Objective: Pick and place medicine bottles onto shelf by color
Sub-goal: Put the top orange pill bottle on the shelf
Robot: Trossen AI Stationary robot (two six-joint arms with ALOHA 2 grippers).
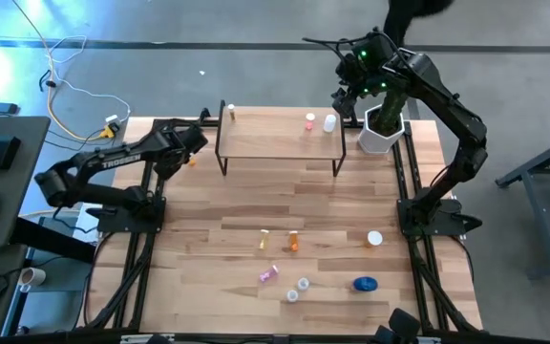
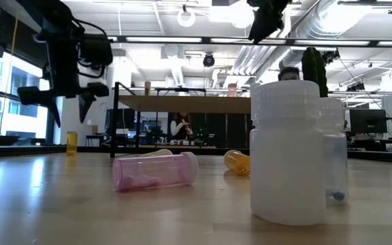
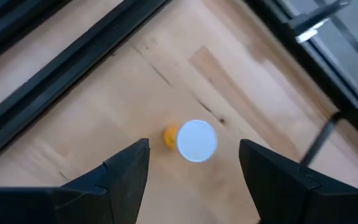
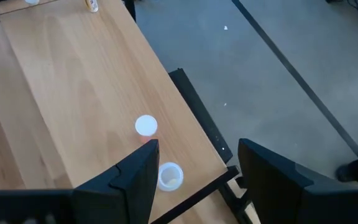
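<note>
Orange bottle (image 3: 194,140) stands beneath open left pincer (image 3: 194,180).

- right gripper (image 4: 194,165) fingers spread apart above the shelf (image 4: 73,87)
- two white-capped bottles (image 4: 146,126) near the shelf's edge; grey floor (image 4: 272,56) beyond

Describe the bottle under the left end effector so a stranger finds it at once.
Start at the shelf at the table's far side, then look off its left end, beneath the left end effector. There one orange bottle with a white cap stands upright, alone, far from the others.
</note>
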